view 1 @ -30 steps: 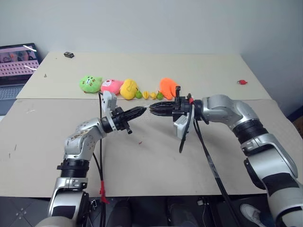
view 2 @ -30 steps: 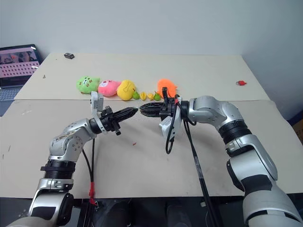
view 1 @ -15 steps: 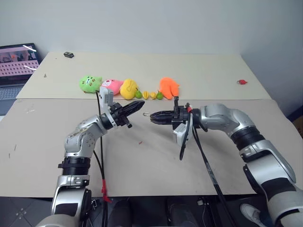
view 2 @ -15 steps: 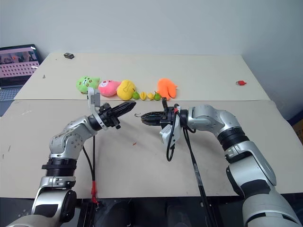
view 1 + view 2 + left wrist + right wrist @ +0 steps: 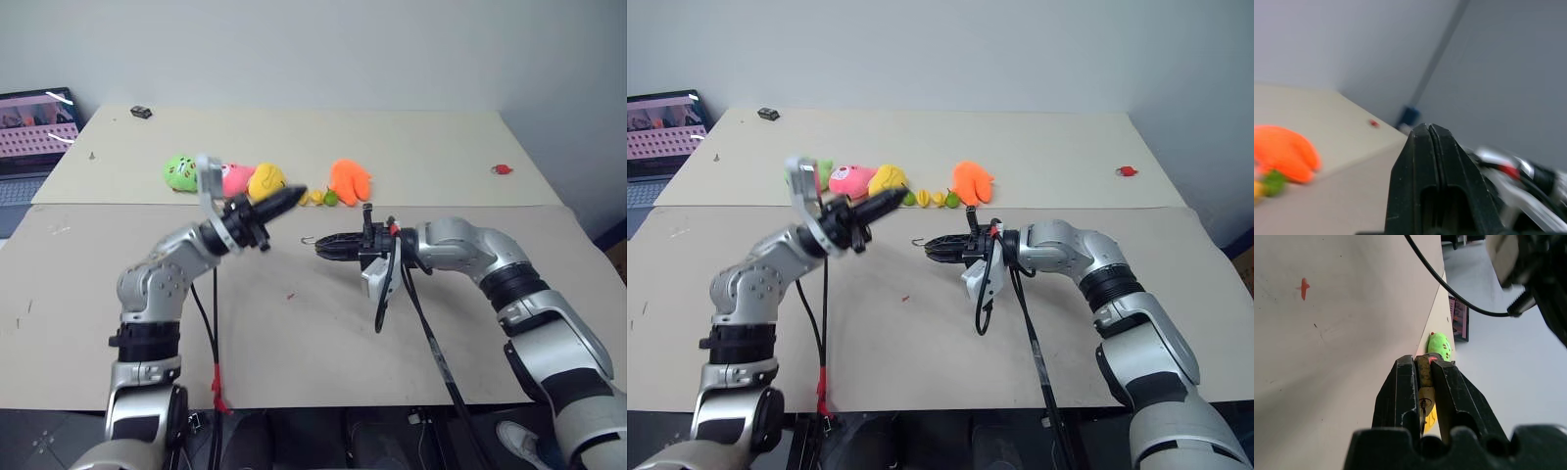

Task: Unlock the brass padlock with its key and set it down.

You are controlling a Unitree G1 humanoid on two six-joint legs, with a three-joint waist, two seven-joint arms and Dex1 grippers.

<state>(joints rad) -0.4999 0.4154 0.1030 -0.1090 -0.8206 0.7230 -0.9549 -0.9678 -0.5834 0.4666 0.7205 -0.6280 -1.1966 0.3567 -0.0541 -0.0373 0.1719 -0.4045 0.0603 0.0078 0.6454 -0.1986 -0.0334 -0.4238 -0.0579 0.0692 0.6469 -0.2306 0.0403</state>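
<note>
Two black-fingered grippers were apart near mid-frame, with the small brass padlock pinched in the right one.

Little of the tiny gold-yellow brass padlock (image 5: 1423,382) could be made out: in the right wrist view it sat wedged between the two black fingers (image 5: 1400,391) of the right gripper (image 5: 320,245), keyhole face toward the camera, and in the head view only its thin silvery shackle (image 5: 307,238) poked out past the fingertips, left of centre. No key could be made out. Up and to the left of that hook, apart from it, the left gripper (image 5: 294,195) had its fingers pressed tight together, nothing visible between them, tips overlapping the row of plush toys (image 5: 265,182) on the beige table (image 5: 441,147).
</note>
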